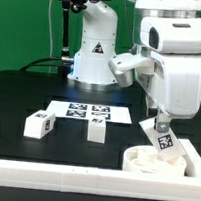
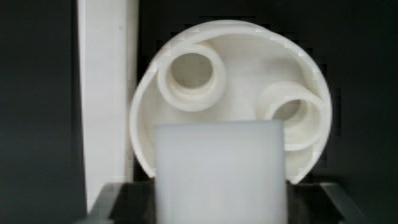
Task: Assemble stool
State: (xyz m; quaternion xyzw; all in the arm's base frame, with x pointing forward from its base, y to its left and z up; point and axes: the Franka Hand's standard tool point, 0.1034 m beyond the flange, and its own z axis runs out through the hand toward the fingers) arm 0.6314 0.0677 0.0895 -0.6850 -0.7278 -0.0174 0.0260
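Observation:
The white round seat (image 1: 149, 160) lies at the front on the exterior view's right, against the white rail. In the wrist view the seat (image 2: 231, 95) shows two round sockets facing up. My gripper (image 1: 162, 128) is shut on a white leg (image 1: 165, 138) with a tag marker and holds it just above the seat. In the wrist view this leg (image 2: 217, 170) fills the space between the dark fingers (image 2: 121, 200). Three more white legs (image 1: 38, 124) (image 1: 95, 130) lie on the black table toward the exterior view's left.
The marker board (image 1: 87, 111) lies flat behind the loose legs. A long white border rail (image 1: 80, 177) runs along the front, and another rail (image 2: 103, 80) stands beside the seat. The robot base (image 1: 93, 58) is at the back.

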